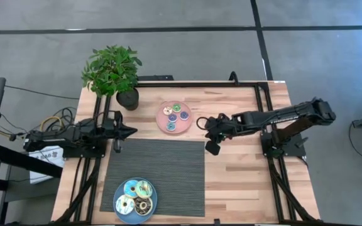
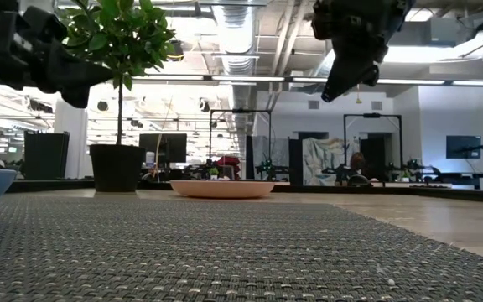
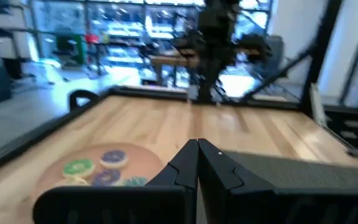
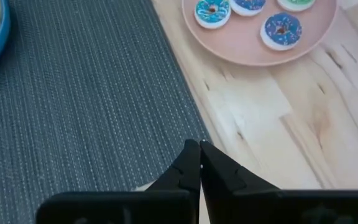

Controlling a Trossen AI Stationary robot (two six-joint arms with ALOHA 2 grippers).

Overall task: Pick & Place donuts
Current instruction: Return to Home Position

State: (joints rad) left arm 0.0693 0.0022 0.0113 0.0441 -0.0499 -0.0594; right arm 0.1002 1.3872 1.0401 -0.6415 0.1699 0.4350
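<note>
Several small donuts (image 1: 175,115), iced blue, green, teal and cream, lie on the pink plate (image 1: 163,124) at the far middle of the table. Several larger donuts (image 1: 137,195), iced teal, pale green, cream and brown, lie on the blue plate (image 1: 119,212) at the mat's near left corner. My left gripper (image 1: 132,132) hangs shut above the table, left of the pink plate. My right gripper (image 1: 211,149) hangs shut in the air right of that plate, over the mat's far right corner. Neither holds anything.
A dark woven mat (image 1: 168,169) covers the table's middle. A potted plant (image 1: 113,74) stands at the far left, close behind my left arm. Bare wood (image 1: 244,182) lies to the mat's right. Black frame rails run along the table's sides.
</note>
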